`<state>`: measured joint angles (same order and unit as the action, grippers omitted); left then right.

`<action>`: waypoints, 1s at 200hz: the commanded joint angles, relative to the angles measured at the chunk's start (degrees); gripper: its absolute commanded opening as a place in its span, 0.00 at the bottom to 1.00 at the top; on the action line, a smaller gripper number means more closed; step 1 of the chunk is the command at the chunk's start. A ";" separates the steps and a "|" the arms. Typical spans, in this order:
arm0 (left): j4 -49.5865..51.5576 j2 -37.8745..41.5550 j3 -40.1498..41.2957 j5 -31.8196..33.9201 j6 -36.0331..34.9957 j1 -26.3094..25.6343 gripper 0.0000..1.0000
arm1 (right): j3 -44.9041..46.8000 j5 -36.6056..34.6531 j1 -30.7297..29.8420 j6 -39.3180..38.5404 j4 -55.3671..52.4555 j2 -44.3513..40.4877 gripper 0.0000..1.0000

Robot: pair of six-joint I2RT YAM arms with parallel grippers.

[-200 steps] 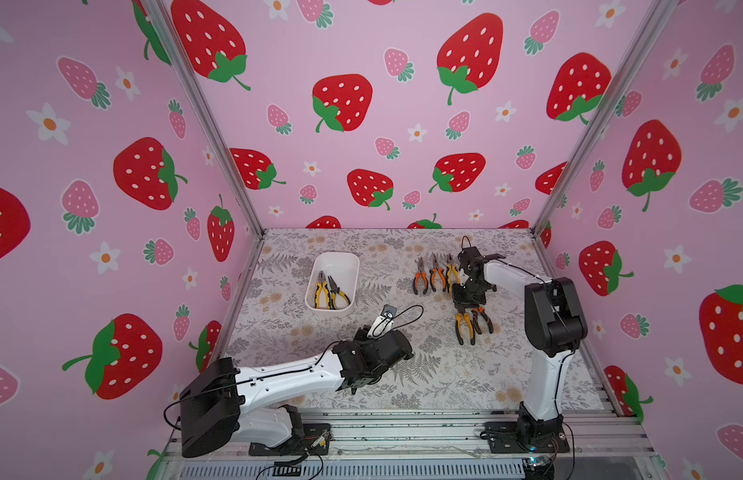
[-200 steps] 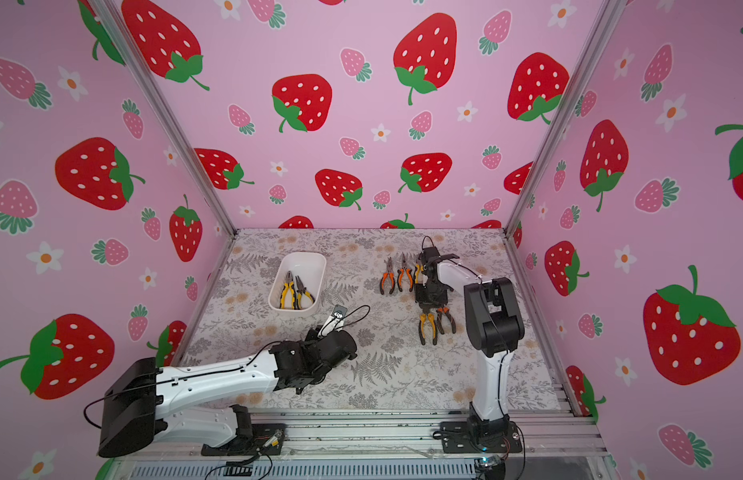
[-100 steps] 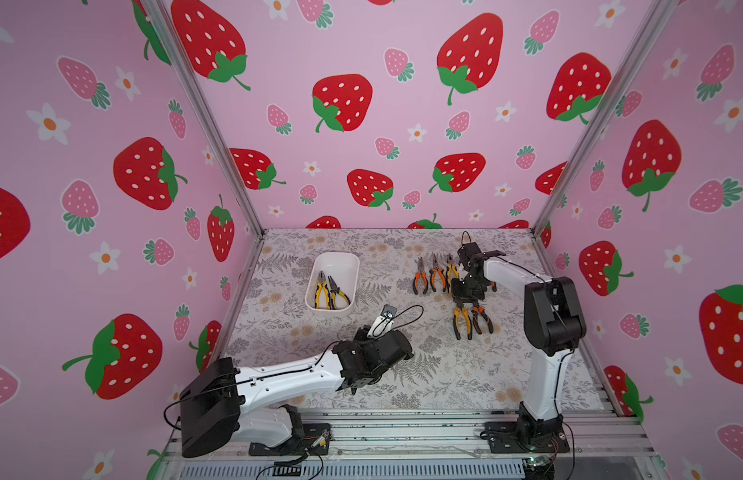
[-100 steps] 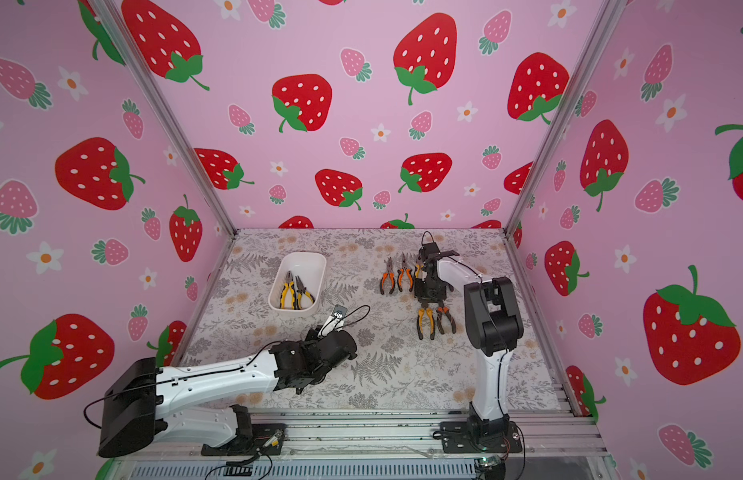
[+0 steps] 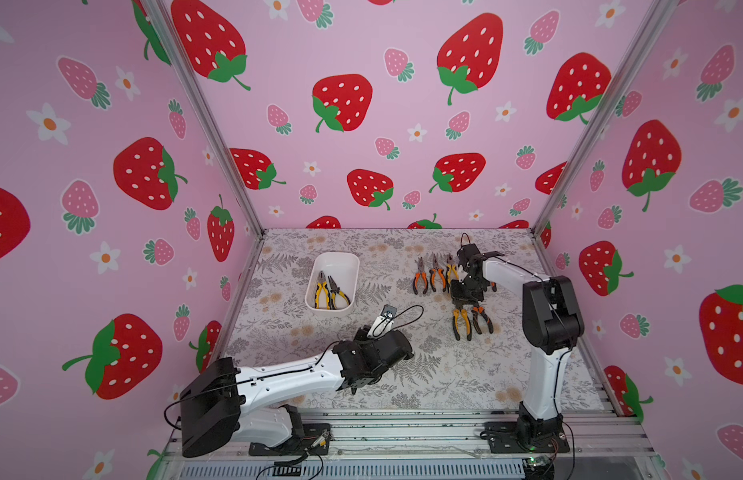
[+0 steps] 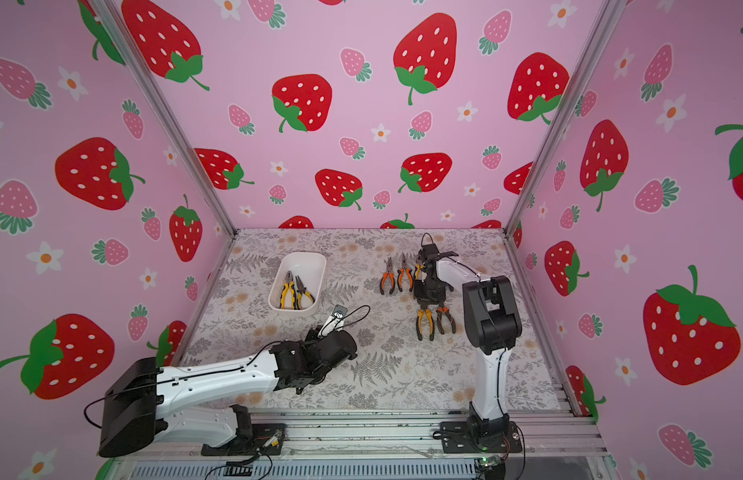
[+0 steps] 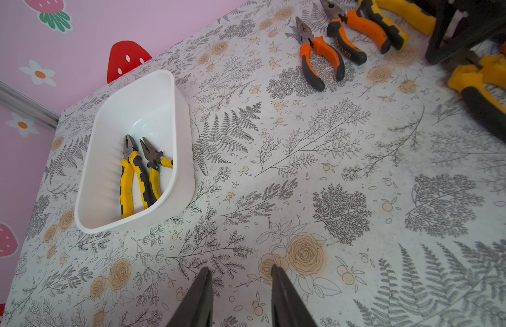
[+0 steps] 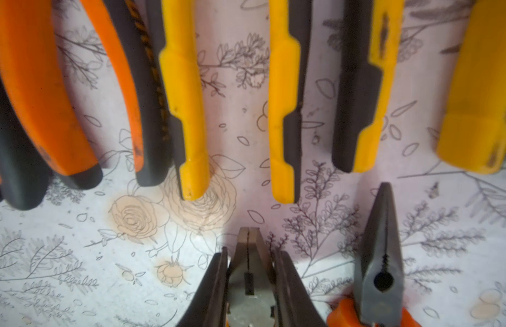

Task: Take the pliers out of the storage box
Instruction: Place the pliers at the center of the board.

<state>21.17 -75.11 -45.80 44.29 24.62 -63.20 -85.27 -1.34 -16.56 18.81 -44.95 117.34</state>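
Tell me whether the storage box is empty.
Not empty: two yellow-handled pliers lie side by side inside the storage box, seen in the left wrist view.

Lettering on one handle only
An orange-and-black pliers handle (image 7: 346, 51) bears raised letters, possibly a brand, too blurred to read.

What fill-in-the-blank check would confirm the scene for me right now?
1. The white storage box holds ___ yellow-handled pliers.
2. The left claw grips ___.
3. The right claw is shut on blunt-nosed pliers; the needle-nose pliers beside them have ___ handles.
Missing words: two; nothing; orange.
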 commanded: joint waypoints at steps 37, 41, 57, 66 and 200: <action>0.94 -0.60 -2.32 0.08 -0.26 0.27 0.37 | -0.77 0.90 0.30 0.36 -0.18 1.05 0.26; 0.99 -0.65 -2.33 0.07 -0.27 0.27 0.37 | -0.77 0.90 0.30 0.27 -0.22 1.05 0.27; 1.03 -0.66 -2.31 0.02 -0.23 0.26 0.37 | -0.68 1.14 0.25 -0.37 -0.18 0.73 0.28; 1.07 -0.74 -2.33 0.00 -0.19 0.27 0.37 | -0.45 1.29 0.14 -0.74 -0.22 0.33 0.29; 1.55 -1.62 -3.13 -0.08 -0.22 0.26 0.37 | 18.98 -5.20 -9.06 0.40 13.32 -32.22 0.37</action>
<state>21.34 -75.99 -46.68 43.90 24.43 -63.20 -77.45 -5.39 -19.79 18.06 -39.05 96.40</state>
